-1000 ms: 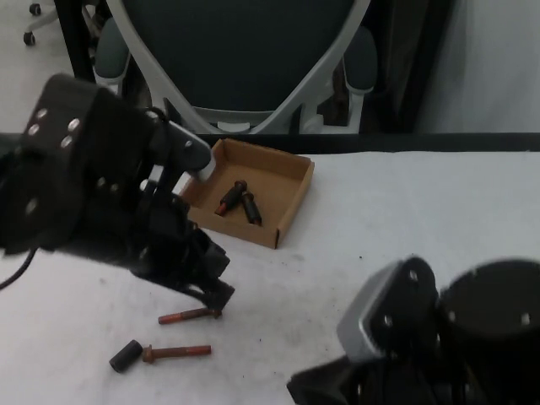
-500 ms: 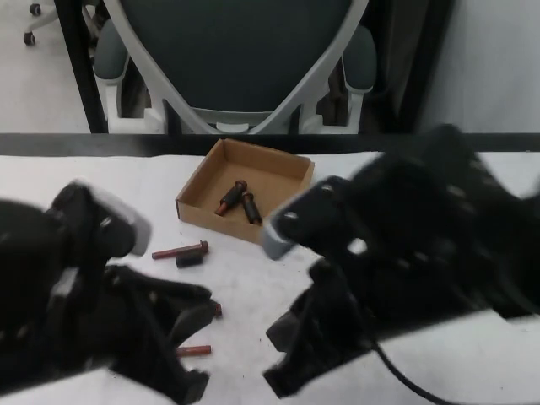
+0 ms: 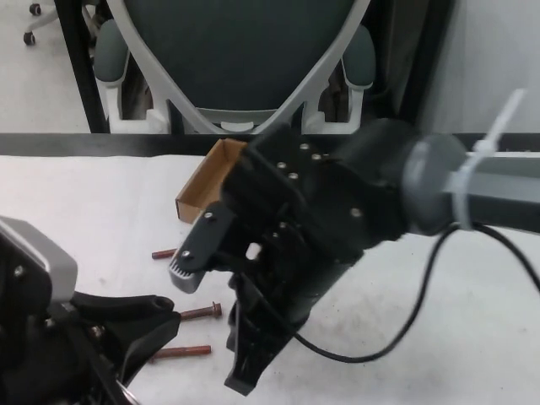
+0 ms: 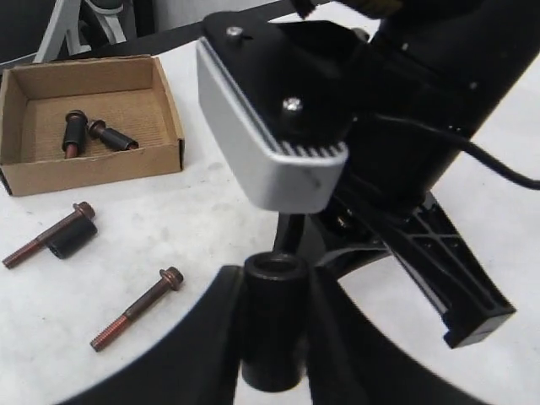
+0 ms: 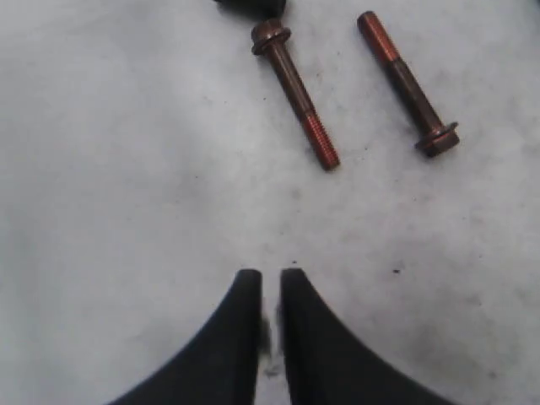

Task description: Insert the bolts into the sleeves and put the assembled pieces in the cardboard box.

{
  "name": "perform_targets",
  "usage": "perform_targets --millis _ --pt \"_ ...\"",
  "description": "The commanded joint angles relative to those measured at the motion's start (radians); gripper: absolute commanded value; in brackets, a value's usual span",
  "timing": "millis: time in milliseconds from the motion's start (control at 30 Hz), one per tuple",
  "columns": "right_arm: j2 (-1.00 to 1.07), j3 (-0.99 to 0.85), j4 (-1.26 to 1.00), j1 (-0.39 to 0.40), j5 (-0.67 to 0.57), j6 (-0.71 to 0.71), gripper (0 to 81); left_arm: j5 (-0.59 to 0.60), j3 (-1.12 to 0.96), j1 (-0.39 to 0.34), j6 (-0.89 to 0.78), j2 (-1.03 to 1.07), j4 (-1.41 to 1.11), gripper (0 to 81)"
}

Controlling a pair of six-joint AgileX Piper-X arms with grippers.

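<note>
Your sleeve (image 4: 273, 337) stands upright with its bore facing up, pinched in your left hand (image 4: 274, 283) well above the bench (image 5: 126, 169). Two loose bolts lie on the bench ahead of your right hand (image 5: 270, 280). The nearer bolt (image 5: 297, 94) and the farther bolt (image 5: 411, 86) lie roughly side by side, with their heads at opposite ends. Beyond them, the cardboard box (image 4: 101, 173) holds two assembled pieces (image 4: 93, 135).

Watch the crowding. Your right arm hangs just beside the held sleeve, so a careless swing could strike the sleeve and tilt it in the grip, and a tilted bore would likely refuse the bolt. If you come down on a bolt with the right hand as it stands now, you will probably shove or roll it rather than straddle it. The bolts also lie near each other, so a wide approach may nudge the second one.

Your left hand is clamped on the sleeve's sides. Your right hand's fingers are almost together, with only a thin gap between them, and they hold nothing.
</note>
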Motion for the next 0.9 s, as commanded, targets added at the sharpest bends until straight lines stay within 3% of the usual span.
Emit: perform_targets --millis 0,33,100,267,867 --pt "0.026 -0.046 0.009 -0.003 0.048 -0.059 31.3 -0.01 0.0 0.001 0.002 -0.011 -0.018 0.8" --pt "0.033 -0.052 0.006 -0.003 0.074 -0.07 38.2 -0.01 0.0 0.001 0.002 -0.011 -0.018 0.8" --pt "0.041 -0.06 -0.002 -0.001 0.12 -0.083 42.4 -0.006 0.0 0.001 0.002 -0.011 -0.019 0.8" --pt "0.057 -0.094 0.002 -0.001 0.119 -0.097 35.0 0.021 0.0 0.001 0.002 -0.011 -0.019 0.8" --pt "0.203 -0.249 0.092 0.059 0.105 -0.129 35.1 0.05 0.0 0.001 0.002 -0.011 -0.015 0.8"
